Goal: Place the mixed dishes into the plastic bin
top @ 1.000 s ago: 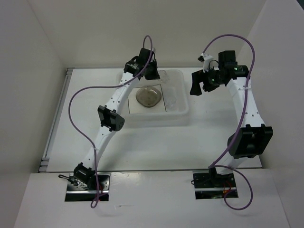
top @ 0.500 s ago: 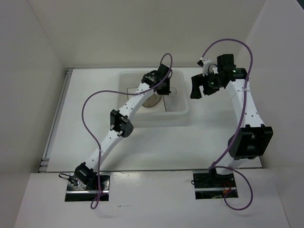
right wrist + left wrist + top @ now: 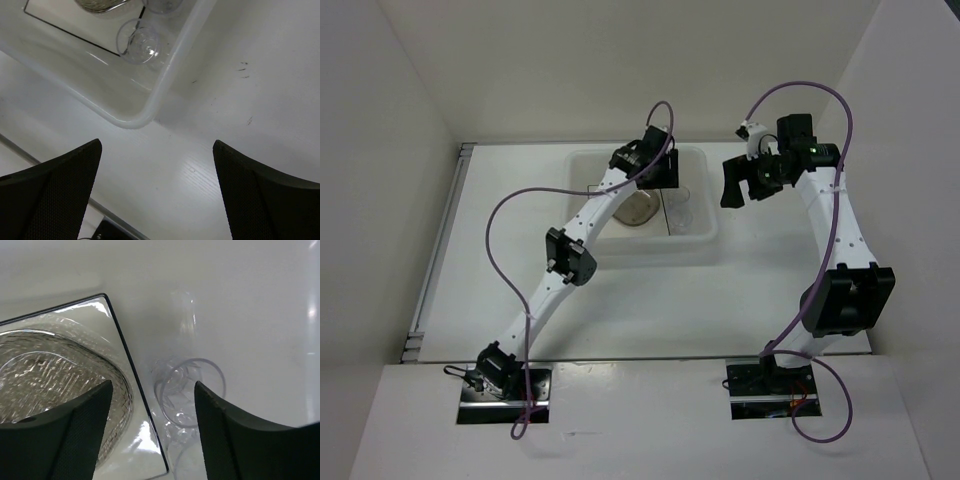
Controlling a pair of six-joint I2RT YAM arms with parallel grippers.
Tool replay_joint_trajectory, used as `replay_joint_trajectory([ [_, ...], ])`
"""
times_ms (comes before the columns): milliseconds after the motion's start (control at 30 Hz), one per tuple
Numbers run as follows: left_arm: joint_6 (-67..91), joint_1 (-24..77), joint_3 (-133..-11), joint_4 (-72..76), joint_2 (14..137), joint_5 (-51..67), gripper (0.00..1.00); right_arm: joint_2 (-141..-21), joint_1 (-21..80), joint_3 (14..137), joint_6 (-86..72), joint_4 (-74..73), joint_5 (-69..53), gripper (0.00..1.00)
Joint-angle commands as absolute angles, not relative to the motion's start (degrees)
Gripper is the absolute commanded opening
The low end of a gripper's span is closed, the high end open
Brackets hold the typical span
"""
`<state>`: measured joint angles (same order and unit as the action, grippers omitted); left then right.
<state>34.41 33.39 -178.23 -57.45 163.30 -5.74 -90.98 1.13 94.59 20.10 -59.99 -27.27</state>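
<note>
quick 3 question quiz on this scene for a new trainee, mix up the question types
1. True or false: the speckled dish sits on the square plate inside the plastic bin.
2. Where is the clear cup? A: outside the bin. B: in the bin, beside the plate. C: stacked on the dish.
3. Which gripper is over the bin?
Key: 1 true; 2 B; 3 the left gripper, jaws open.

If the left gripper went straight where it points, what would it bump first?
Probably the clear cup, straight ahead of the left gripper between its open jaws, beside the square plate in the plastic bin. Depth is unclear, so the plate's edge might come first.
</note>
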Motion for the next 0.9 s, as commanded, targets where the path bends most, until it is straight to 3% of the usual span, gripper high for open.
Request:
replay_joint_trajectory([
  [0, 33.57, 31.48, -179.65, -54.76, 151.38, -8.78, 0.76, -89.38, 1.05, 94.66, 17.15, -55.30, -20.59, 0.97],
  [167, 31.65, 25.85, -179.65, -54.75, 138.19, -13.08, 0.79, -90.00, 1.05, 95.88, 17.92, -52.91, -12.75, 1.00],
  [267, 31.03, 19.97, -179.65, -60.45, 129.66, -16.16, 0.81, -88.86, 1.05, 96.59, 18.81, -54.31, -15.28, 1.00],
  [367, 33.74, 14.25, -169.66, -67.39, 121.05, -19.06, 0.82, -88.24, 1.05, 94.76, 16.88, -53.19, -19.59, 1.00],
  [500, 39.37, 10.64, -145.52, -71.90, 108.92, -29.07, 0.83, -85.79, 1.05, 91.68, 15.74, -51.86, -20.13, 1.00],
  [533, 39.37, 9.07, -132.76, -70.07, 106.37, -29.09, 0.83, -84.82, 1.05, 90.19, 15.73, -51.33, -20.13, 1.00],
  [667, 36.91, 1.86, -102.94, -50.60, 86.55, -19.97, 0.85, -81.92, 1.05, 86.23, 15.12, -50.71, -20.29, 1.00],
  [867, 35.43, -2.64, -91.68, -46.24, 77.70, -15.73, 0.86, -78.75, 0.53, 81.04, 16.26, -50.19, -23.55, 1.00],
])
